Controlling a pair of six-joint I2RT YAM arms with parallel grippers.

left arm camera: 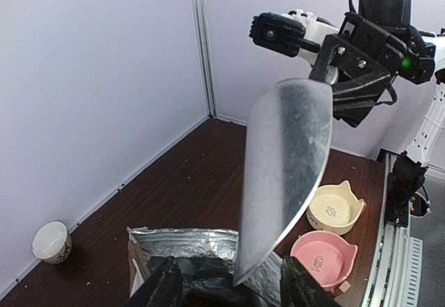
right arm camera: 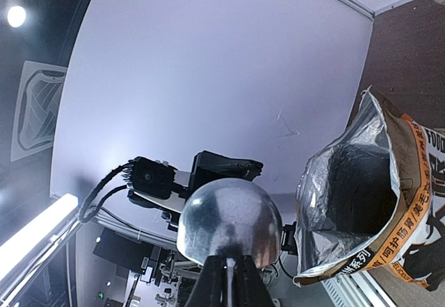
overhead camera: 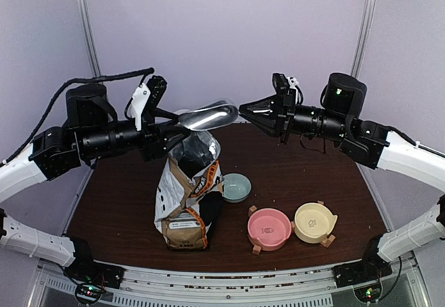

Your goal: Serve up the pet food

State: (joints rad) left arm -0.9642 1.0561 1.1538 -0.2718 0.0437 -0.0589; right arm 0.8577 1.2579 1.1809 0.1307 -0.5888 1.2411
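Observation:
A silver metal scoop (overhead camera: 208,117) hangs in the air above the open brown-and-white paper bag (overhead camera: 189,196). My right gripper (overhead camera: 245,108) is shut on its handle, and in the right wrist view the fingers (right arm camera: 228,269) pinch the handle under the scoop's rounded back (right arm camera: 228,218). My left gripper (left arm camera: 235,279) is open, its two fingers wide apart on either side of the scoop's tip (left arm camera: 243,269) and touching neither side. Below it lies the bag's foil-lined mouth (left arm camera: 188,248). The pet food is hidden in the bag's dark inside.
A grey-green bowl (overhead camera: 236,187) stands right of the bag. A pink bowl (overhead camera: 269,228) and a cream bowl (overhead camera: 314,222) sit nearer the front right. A small white cup (left arm camera: 51,242) stands by the back wall. Purple walls close in the table.

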